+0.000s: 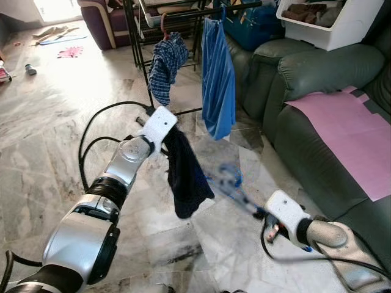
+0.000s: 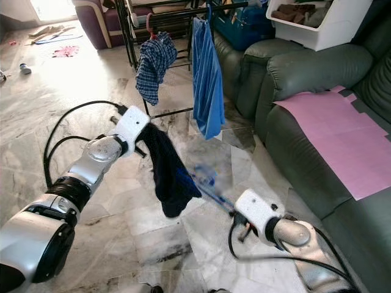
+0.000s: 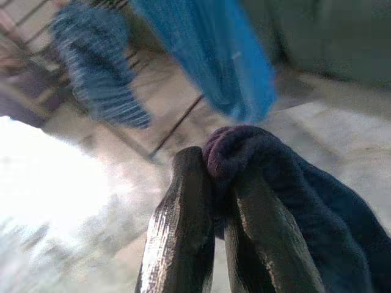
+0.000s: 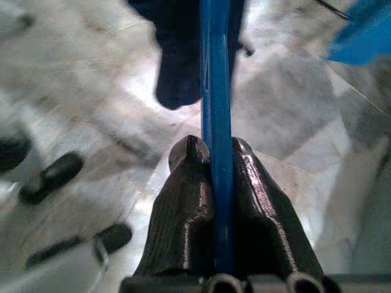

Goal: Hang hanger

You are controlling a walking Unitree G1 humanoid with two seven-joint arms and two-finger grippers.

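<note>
A dark navy garment hangs limp from my left gripper, whose fingers are shut on a bunched fold at its top. My right gripper is shut on a blue plastic hanger, which looks blurred in the eye views and sits low, just right of the garment's hem. Its bar runs straight out between the right fingers. Behind stands a black drying rack carrying a blue cloth and a checked cloth.
A dark green sofa with a pink sheet fills the right side. A white bin sits on it. Black cables trail over the marble floor on the left. Small items lie far back left.
</note>
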